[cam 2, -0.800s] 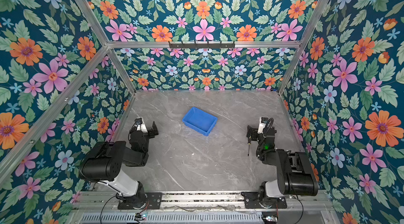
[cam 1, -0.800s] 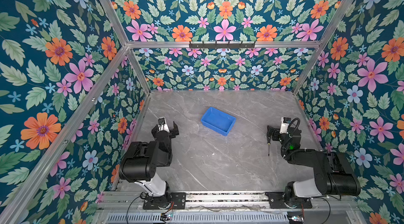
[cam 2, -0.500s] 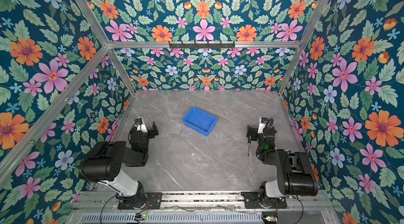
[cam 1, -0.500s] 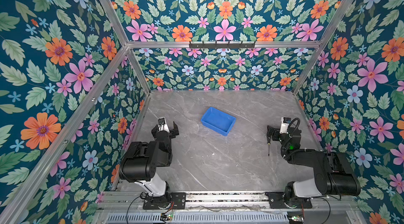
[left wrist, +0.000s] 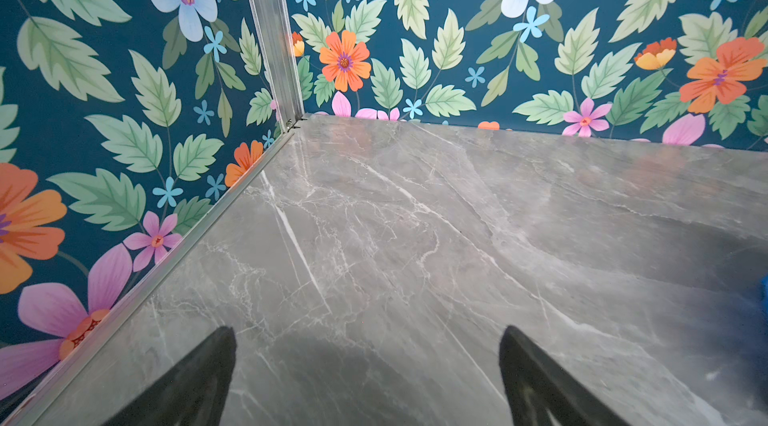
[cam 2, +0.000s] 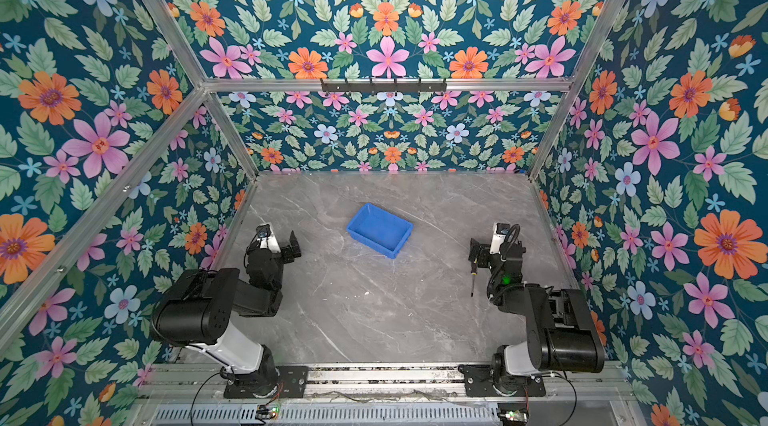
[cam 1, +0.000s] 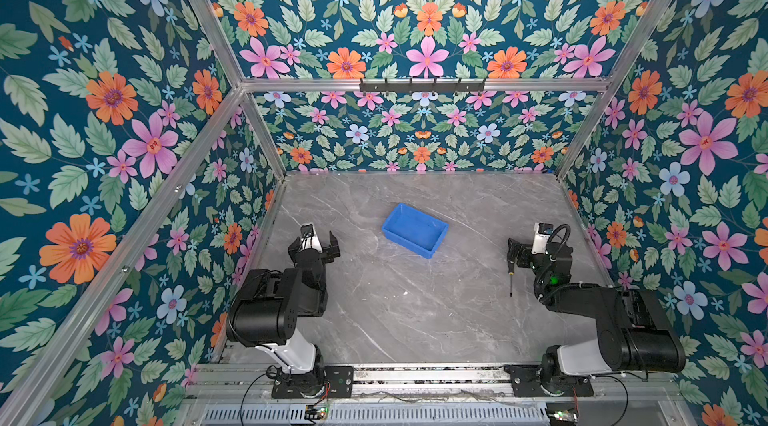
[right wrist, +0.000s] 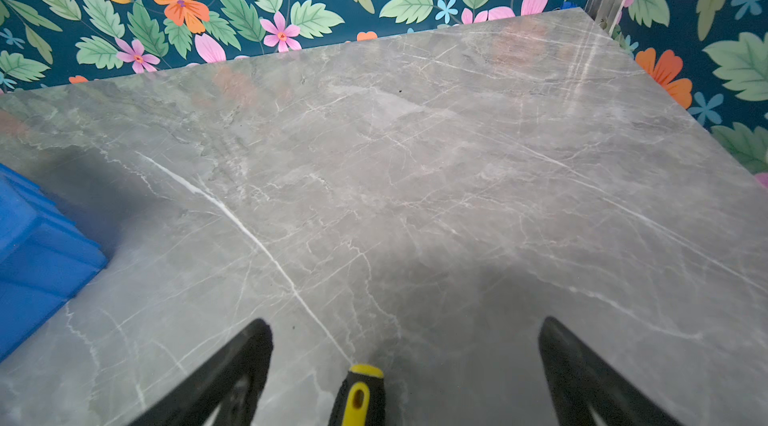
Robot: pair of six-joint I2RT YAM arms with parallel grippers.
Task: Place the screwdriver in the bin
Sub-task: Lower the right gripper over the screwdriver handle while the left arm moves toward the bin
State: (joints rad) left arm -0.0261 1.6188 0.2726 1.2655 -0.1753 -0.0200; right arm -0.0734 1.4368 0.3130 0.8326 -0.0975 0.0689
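No movement noted since earlier frames. Right claw (right wrist: 404, 321) spread, poised over screwdriver (right wrist: 357, 397) handle on worktop (cam 1: 395, 311), judged ready for pinch. Left claw (left wrist: 368, 329) spread, empty, kept clear. Bin (cam 1: 415, 228) empty, well apart toward centre.

No text, label, brand, number or sign can be read in any view. The screwdriver (right wrist: 356, 395) handle shows a yellow inlay and yellow cap, with no lettering to make out. The bin (cam 1: 405, 241) walls are plain blue, with no marking legible. Any print on the arm housings in both top views is too small to tell.
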